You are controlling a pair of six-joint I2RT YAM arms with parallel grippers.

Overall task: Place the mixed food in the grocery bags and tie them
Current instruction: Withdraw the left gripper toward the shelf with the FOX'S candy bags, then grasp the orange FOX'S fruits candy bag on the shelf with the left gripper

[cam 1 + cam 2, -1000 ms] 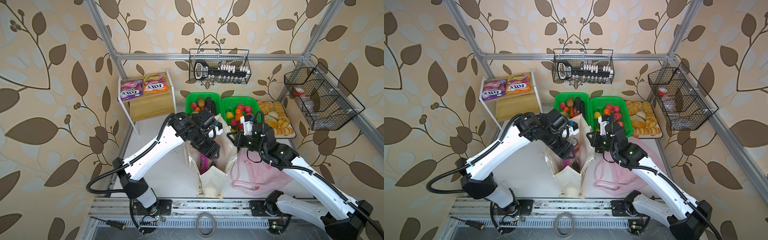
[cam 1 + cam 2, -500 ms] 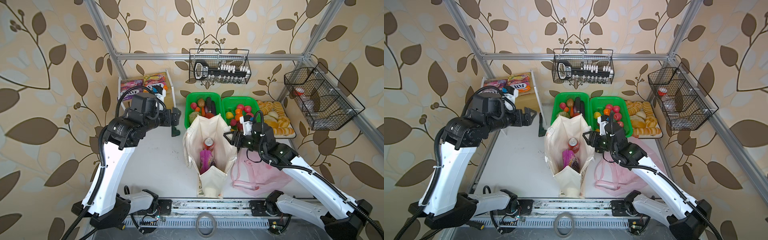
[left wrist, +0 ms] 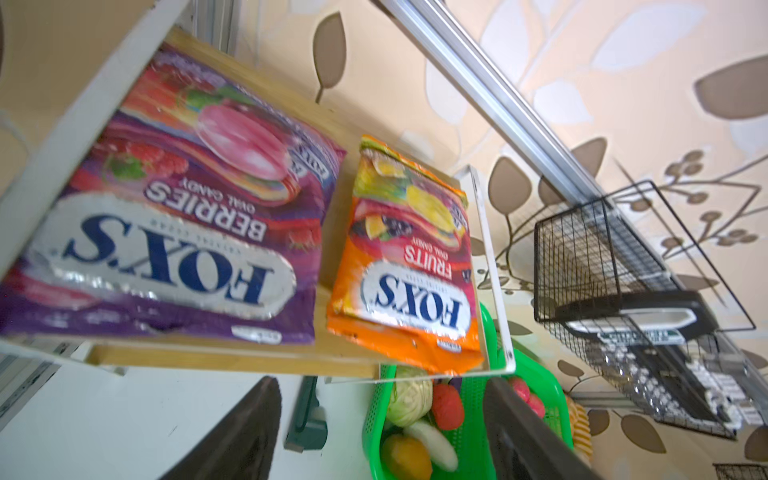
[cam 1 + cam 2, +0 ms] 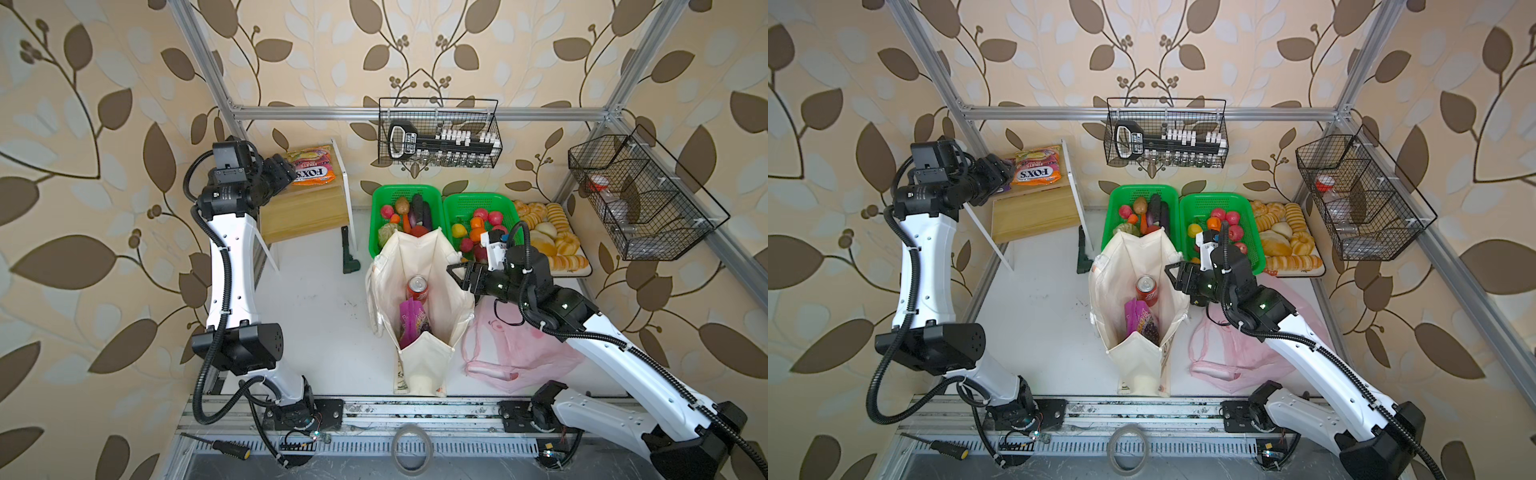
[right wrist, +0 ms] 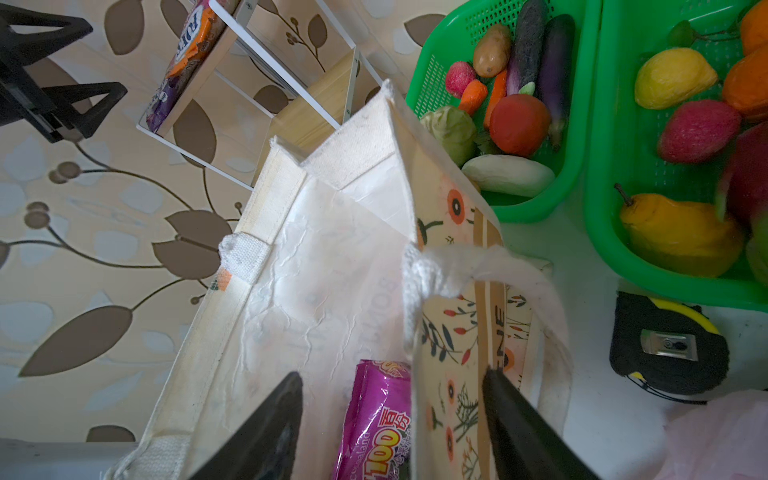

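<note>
At ten o'clock from the tote (image 4: pixel 419 365), the left end effector (image 4: pixel 286 174) is being held released just beside the orange packet (image 4: pixel 312 171) on the shelf (image 4: pixel 305 212). The right end effector (image 4: pixel 457 276) is being held released astride the tote's three o'clock wall. The can (image 4: pixel 417 287) and purple packet (image 4: pixel 411 318) are being contained in the tote. The potato (image 5: pixel 492 50), cabbage (image 5: pixel 453 129) and red vegetable (image 5: pixel 519 124) are being held by the basket (image 4: pixel 382 199) at twelve o'clock. The pink bag (image 4: pixel 519 353) is being seen lying at four o'clock.

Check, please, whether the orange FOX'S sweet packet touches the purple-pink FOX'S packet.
Apart: left wrist view shows bare shelf between orange packet and purple-pink packet.
</note>
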